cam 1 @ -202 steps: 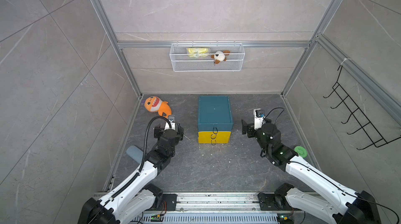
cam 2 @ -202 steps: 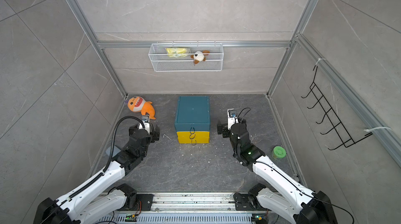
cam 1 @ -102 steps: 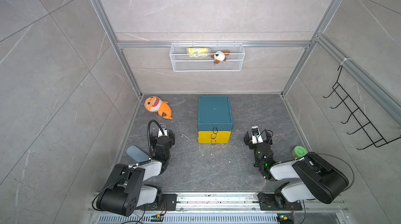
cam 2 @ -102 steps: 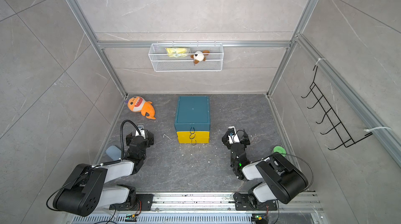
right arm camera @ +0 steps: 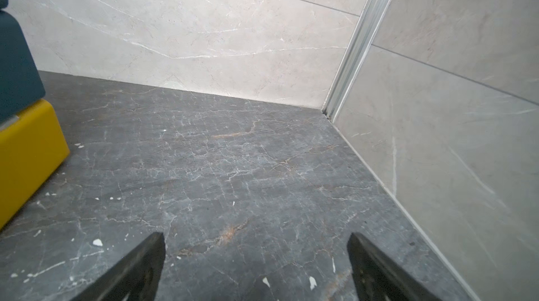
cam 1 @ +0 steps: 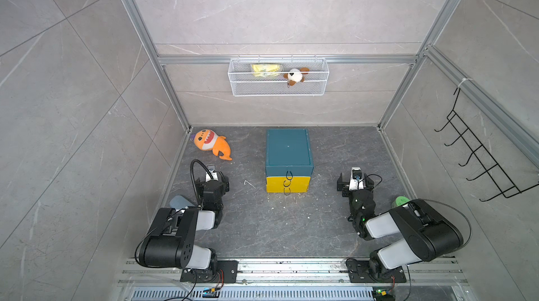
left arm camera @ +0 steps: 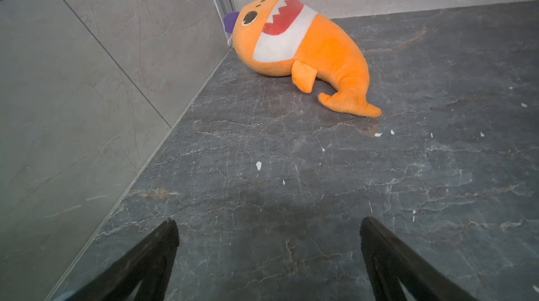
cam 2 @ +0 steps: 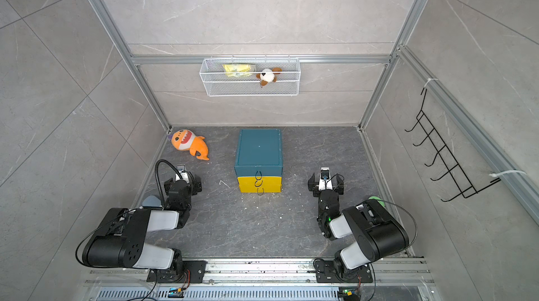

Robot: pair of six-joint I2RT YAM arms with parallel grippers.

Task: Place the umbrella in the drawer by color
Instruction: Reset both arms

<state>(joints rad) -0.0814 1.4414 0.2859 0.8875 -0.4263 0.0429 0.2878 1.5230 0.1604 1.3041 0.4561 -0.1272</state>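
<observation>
I see pale marble walls behind a wire basket, aluminium rail carrying it, dark veined bench below, black hook rack to its right.

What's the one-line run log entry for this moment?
left claw: open, empty | right claw: open, empty | yellow drawer: looks shut | orange shark plush: untouched

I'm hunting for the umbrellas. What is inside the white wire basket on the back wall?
The wire basket holds a yellow bundle, too small to identify, and a small brown-and-white plush toy beside it. Whatever lies under them is covered.
</observation>
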